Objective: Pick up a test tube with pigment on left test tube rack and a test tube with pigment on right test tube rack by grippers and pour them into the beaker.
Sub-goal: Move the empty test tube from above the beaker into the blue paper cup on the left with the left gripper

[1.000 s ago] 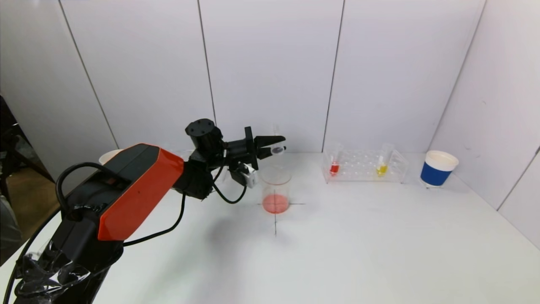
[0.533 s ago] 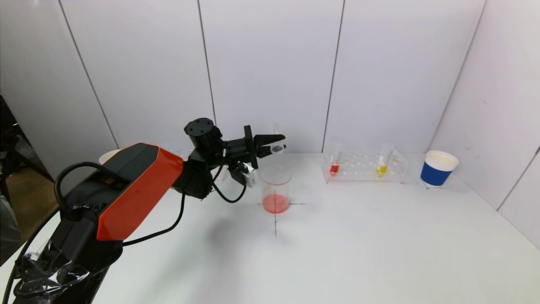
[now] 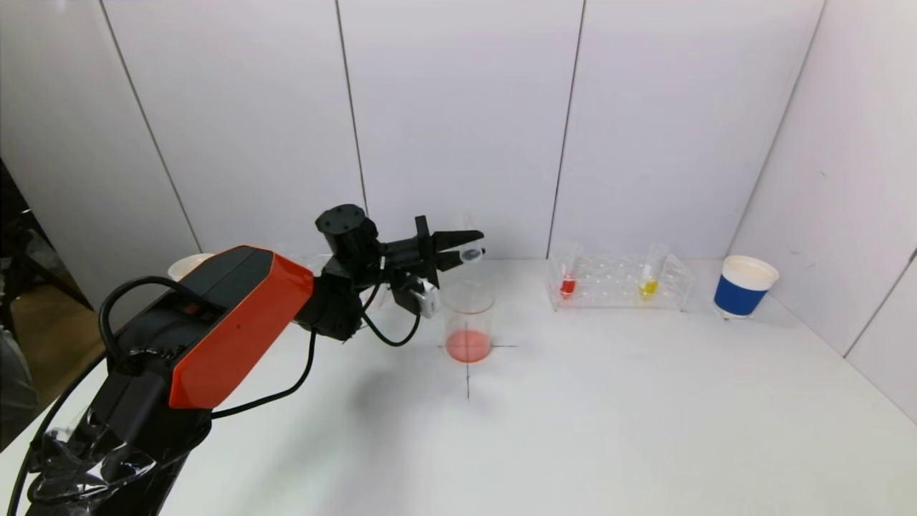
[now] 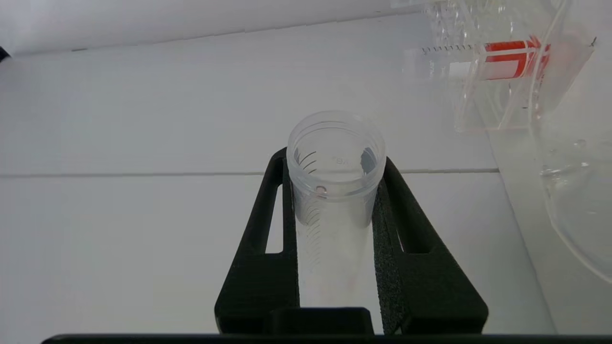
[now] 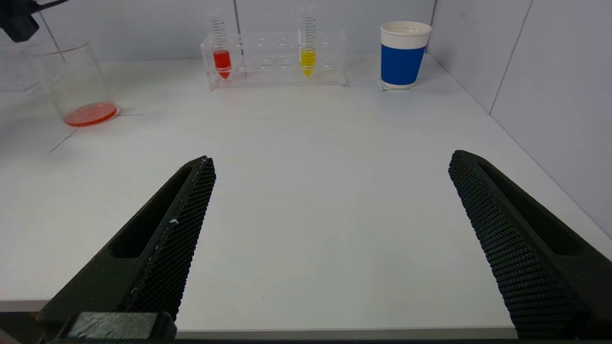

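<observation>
My left gripper (image 3: 469, 246) is shut on a clear, emptied test tube (image 3: 471, 250), held just above the beaker (image 3: 468, 322); the beaker holds red liquid at its bottom. In the left wrist view the tube (image 4: 334, 191) sits between the black fingers (image 4: 404, 229), its open mouth facing the camera. The right rack (image 3: 620, 282) holds a red tube (image 3: 568, 283) and a yellow tube (image 3: 648, 283). They also show in the right wrist view, the red tube (image 5: 221, 59) and the yellow tube (image 5: 307, 57). My right gripper (image 5: 330, 200) is open over the table's front edge, out of the head view.
A blue-and-white paper cup (image 3: 743, 286) stands at the far right beside the rack. Another cup rim (image 3: 188, 264) peeks out behind my left arm. The left rack is mostly hidden behind the left arm. Walls close in at the back and right.
The left arm has barely shifted; the gripper and the tube stay above the beaker. Nothing else has moved.
</observation>
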